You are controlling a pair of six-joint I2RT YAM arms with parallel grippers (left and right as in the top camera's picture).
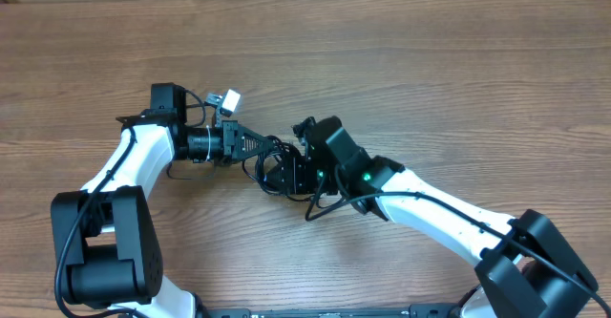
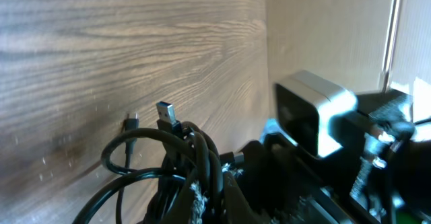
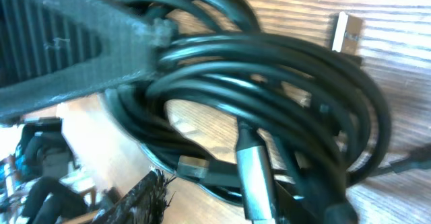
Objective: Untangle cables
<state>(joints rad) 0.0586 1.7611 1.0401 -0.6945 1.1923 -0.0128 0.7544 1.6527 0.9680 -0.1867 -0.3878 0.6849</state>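
The cables point(image 1: 275, 162) are a bunch of thin black cords held up above the table between my two grippers. In the left wrist view the cables point(image 2: 158, 163) loop out to the left, with a blue-tongued USB plug point(image 2: 166, 112) and a small plug point(image 2: 131, 122) sticking up. My left gripper point(image 2: 212, 183) is shut among the strands of the bunch. In the right wrist view the coil point(image 3: 269, 83) fills the frame, and a silver-barrelled plug point(image 3: 252, 170) lies between the fingers of my right gripper point(image 3: 246, 197). Its frayed left finger point(image 3: 138, 197) stands off the cords, so it is open.
The wooden table point(image 1: 430, 60) runs all round the bunch. One cable loop point(image 1: 323, 203) trails under the right arm's wrist. The right arm's camera housing point(image 2: 313, 113) sits close in front of the left gripper. The left gripper's finger point(image 3: 81, 56) crosses the top left of the coil.
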